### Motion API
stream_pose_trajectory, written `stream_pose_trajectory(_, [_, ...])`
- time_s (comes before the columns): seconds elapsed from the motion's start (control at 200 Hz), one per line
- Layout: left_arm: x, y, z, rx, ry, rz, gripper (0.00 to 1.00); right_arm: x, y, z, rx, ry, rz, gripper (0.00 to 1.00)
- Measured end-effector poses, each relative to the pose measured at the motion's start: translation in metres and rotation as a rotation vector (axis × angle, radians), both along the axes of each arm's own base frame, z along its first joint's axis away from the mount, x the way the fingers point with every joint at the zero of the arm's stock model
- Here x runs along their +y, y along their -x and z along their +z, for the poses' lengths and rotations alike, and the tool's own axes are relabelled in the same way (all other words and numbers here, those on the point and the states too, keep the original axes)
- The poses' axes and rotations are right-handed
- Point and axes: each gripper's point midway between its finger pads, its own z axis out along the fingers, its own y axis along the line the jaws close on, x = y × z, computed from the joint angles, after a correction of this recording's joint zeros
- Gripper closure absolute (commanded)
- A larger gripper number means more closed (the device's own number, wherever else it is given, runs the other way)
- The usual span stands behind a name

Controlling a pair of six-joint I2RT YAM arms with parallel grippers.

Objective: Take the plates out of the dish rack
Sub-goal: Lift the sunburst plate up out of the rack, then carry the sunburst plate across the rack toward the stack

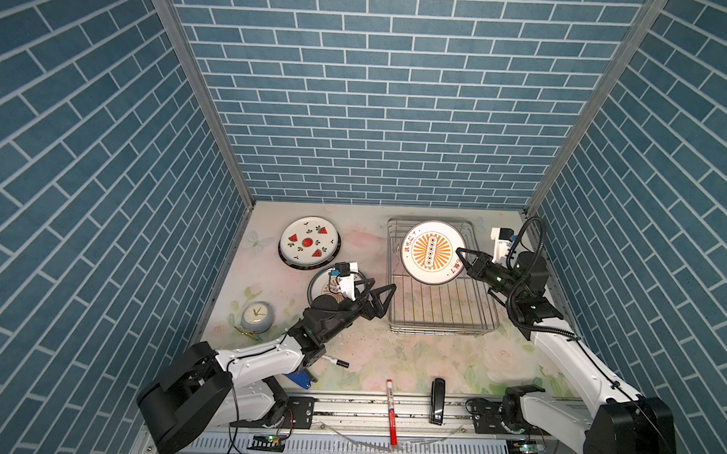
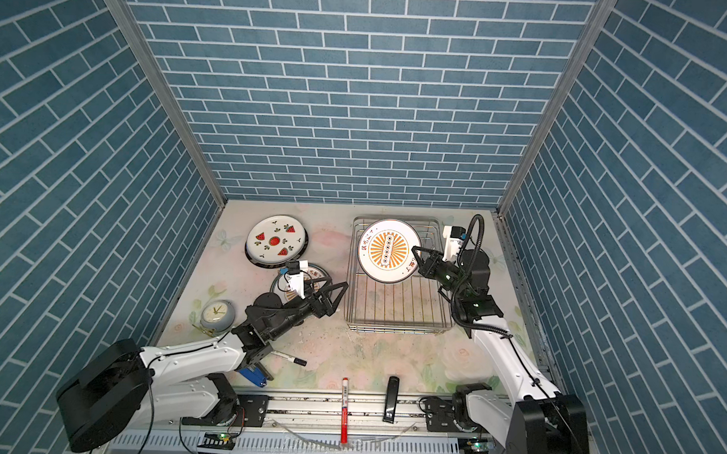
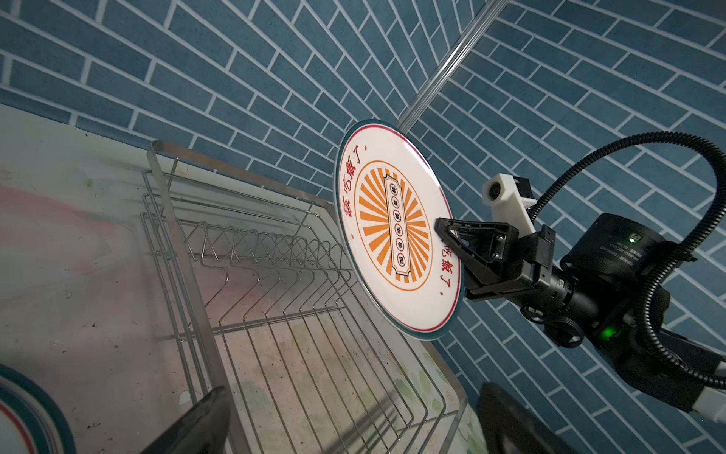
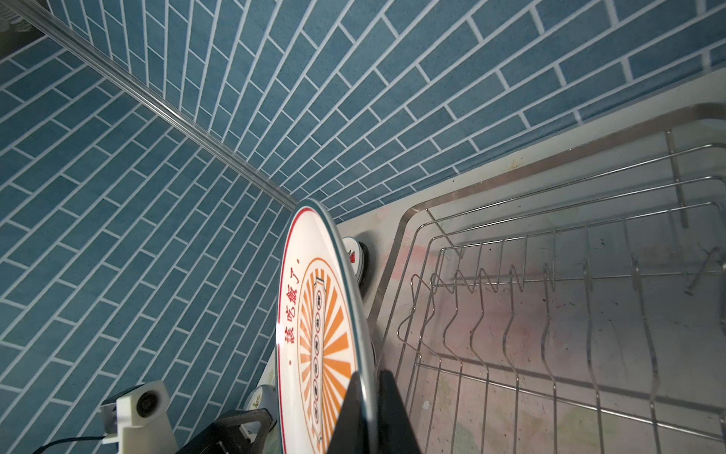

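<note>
My right gripper [image 1: 460,253] [image 4: 369,389] is shut on the rim of the orange sunburst plate [image 1: 431,253] [image 3: 393,228], holding it tilted on edge above the far end of the dish rack [image 1: 441,330] [image 4: 510,177]. The rack's prongs stand bare. Left of the rack's near side, my left gripper [image 1: 386,301] [image 3: 353,424] hangs open and holds nothing. A watermelon plate [image 1: 309,242] lies on a dark-rimmed plate at the far left of the table. Another plate [image 1: 320,278] lies partly hidden under my left wrist.
A small grey clock [image 1: 257,316] stands near the left wall. A black marker [image 1: 334,361] and a blue object [image 1: 300,377] lie beside the left arm. A red pen [image 1: 390,412] and a black bar [image 1: 437,399] lie at the front rail.
</note>
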Motion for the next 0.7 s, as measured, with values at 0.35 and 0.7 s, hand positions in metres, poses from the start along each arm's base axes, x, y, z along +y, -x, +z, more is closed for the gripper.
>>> stream_pose_trajectory(0.35, [-0.024,-0.017,0.004,0.032,0.061,-0.013,0.27,0.031,0.024,-0.008,0.007,-0.009,0.118,1.0])
stream_pose_trajectory(0.7, [-0.028,-0.022,0.007,0.077,0.148,-0.004,0.71,0.055,0.041,-0.006,-0.017,-0.002,0.21,1.0])
